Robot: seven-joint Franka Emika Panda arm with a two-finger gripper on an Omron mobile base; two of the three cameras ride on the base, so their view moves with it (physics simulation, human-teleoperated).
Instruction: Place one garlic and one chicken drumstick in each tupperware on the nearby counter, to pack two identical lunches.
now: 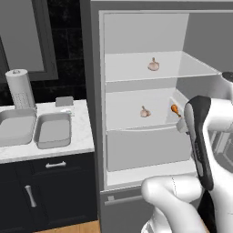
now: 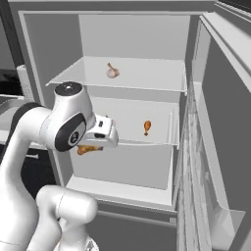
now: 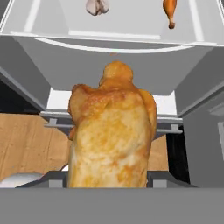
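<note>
Two grey rectangular tupperware containers [image 1: 53,130] sit side by side on the white marble-patterned counter [image 1: 82,132], left of the open grey fridge [image 1: 98,113]; the second container [image 1: 16,127] lies further left, and both look bare inside. Behind them we see a white paper-towel roll [image 1: 20,88] standing upright. In the hand view a golden-brown roasted chicken drumstick [image 3: 111,135] rises large between the dark finger tips (they are mostly hidden behind the meat), so we read the gripper [image 3: 109,181] as clenched on this drumstick. From the right base view the same drumstick [image 2: 88,149] peeks out just below the white hand, in front of the fridge's lower compartment. Inside the fridge, one pale garlic bulb [image 1: 153,65] rests on the far upper shelf [image 1: 132,68], and another garlic bulb [image 1: 144,112] lies on the middle shelf [image 1: 123,116]. A second small orange drumstick [image 1: 174,109] lies on that middle shelf too, to the right of the garlic and apart from it.
</note>
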